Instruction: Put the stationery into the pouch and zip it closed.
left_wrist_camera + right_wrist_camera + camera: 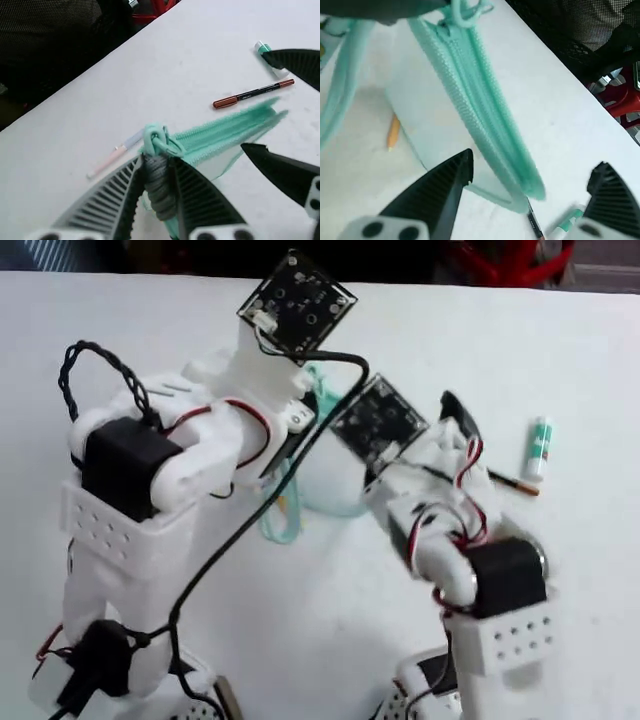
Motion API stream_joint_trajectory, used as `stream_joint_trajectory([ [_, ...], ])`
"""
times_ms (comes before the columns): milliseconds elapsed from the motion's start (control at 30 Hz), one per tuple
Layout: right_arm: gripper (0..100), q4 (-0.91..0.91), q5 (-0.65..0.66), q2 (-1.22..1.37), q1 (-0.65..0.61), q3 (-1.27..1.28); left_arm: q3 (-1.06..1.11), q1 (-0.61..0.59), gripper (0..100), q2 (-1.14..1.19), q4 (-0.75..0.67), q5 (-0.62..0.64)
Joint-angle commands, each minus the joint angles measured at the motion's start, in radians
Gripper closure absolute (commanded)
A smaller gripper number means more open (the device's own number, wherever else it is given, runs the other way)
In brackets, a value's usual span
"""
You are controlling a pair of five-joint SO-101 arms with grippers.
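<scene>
The mint green pouch [225,135] lies on the white table between the arms, its zipper [480,100] open along the visible stretch. My left gripper [157,162] is shut on the grey cord at the zipper's pull end. My right gripper [535,162] is open, one finger on each side of the pouch's other end, touching nothing. Loose on the table are a brown pen [252,94], a green and white glue stick [539,448], a pale pink pen [112,157] and a yellow pencil [393,132]. In the high view the pouch [330,485] is partly hidden under both arms.
The pouch's mint strap [280,520] trails toward the table's front. A black cable [240,530] runs across the left arm. Dark chairs and red frames stand beyond the table's far edge. Bare table lies to the right of the glue stick.
</scene>
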Motion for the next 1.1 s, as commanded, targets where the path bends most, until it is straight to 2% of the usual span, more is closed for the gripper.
stream_joint_trajectory([
  [0,63.7,-0.073,0.018,0.015,0.073,-0.015,-0.003,-0.001,94,-0.028,-0.003,0.005],
  [100,63.7,-0.085,0.040,0.007,0.077,-0.020,-0.003,-0.001,94,-0.028,-0.003,0.005],
  [333,63.4,-0.054,0.239,0.016,0.041,-0.112,-0.002,0.001,94,-0.028,-0.002,0.011],
  [433,63.4,-0.068,0.275,0.048,0.047,-0.115,-0.002,0.002,94,-0.028,0.003,0.011],
  [600,66.5,-0.031,0.175,0.038,0.090,-0.120,-0.002,0.002,94,-0.036,0.028,0.006],
  [667,76.2,-0.036,0.094,-0.005,0.124,-0.118,-0.002,0.010,94,-0.036,0.037,0.005],
  [767,97.5,-0.084,-0.040,-0.101,0.186,-0.117,0.028,0.016,94,-0.036,0.040,0.005],
  [800,99.1,-0.101,-0.092,-0.130,0.202,-0.115,0.052,0.018,94,-0.038,0.037,0.005],
  [867,93.3,-0.120,-0.189,-0.176,0.231,-0.115,0.104,0.024,94,-0.038,0.035,0.005],
  [933,96.4,-0.150,-0.255,-0.191,0.237,-0.115,0.160,0.039,94,-0.038,0.034,0.005],
  [967,98.9,-0.166,-0.262,-0.182,0.236,-0.114,0.184,0.045,94,-0.038,0.032,0.003],
  [1067,98.1,-0.200,-0.245,-0.093,0.176,-0.104,0.242,0.048,94,-0.038,0.023,0.003],
])
